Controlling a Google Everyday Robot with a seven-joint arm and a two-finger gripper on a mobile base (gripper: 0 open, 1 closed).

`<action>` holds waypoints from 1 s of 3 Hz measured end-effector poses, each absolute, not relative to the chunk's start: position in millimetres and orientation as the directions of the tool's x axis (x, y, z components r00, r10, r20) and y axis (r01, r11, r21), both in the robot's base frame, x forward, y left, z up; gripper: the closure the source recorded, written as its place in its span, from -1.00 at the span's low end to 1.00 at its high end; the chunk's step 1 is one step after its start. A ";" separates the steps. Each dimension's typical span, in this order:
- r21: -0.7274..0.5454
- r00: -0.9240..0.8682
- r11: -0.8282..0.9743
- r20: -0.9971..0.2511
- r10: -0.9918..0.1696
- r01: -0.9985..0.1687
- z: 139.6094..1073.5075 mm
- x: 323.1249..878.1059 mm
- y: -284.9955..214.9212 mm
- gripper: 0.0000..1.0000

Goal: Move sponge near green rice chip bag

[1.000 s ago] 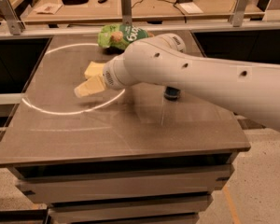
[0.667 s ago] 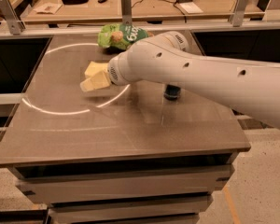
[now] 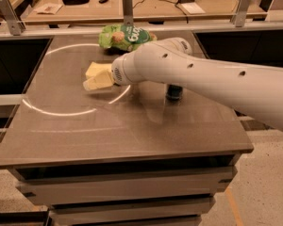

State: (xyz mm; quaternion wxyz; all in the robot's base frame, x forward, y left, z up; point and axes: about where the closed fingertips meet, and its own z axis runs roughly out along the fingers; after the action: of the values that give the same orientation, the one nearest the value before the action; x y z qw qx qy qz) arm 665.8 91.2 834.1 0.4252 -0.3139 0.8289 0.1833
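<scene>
The green rice chip bag point(image 3: 125, 36) lies at the far middle of the table, wrinkly with white lettering. My gripper point(image 3: 93, 80) is at the end of the white arm, over the left-middle of the table, in front of and slightly left of the bag. It is open beside the pale yellow sponge point(image 3: 95, 70), which sticks out to the left of the wrist. The sponge is on the tabletop. A short gap separates the sponge from the bag.
A dark drink can point(image 3: 174, 92) stands right of centre, partly hidden under my arm. The grey table point(image 3: 132, 135) has a front edge near me. Behind it stand a railing and a wooden bench point(image 3: 146, 4) with cables and small items.
My arm has moved its open gripper away from me and slightly right, closer to the green bag. The bag and the can have not moved.
</scene>
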 end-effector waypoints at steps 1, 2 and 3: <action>0.031 -0.403 0.690 -0.830 -0.385 -0.723 824.8 673.2 107.8 -1.00; 0.037 -0.374 0.644 -0.839 -0.396 -0.764 820.2 676.3 123.0 -0.63; 0.041 -0.351 0.614 -0.849 -0.394 -0.788 819.0 679.7 130.2 -0.17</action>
State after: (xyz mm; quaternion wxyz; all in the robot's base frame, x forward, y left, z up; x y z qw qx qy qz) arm 679.7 130.2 819.0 0.4292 -0.3746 0.7892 0.2294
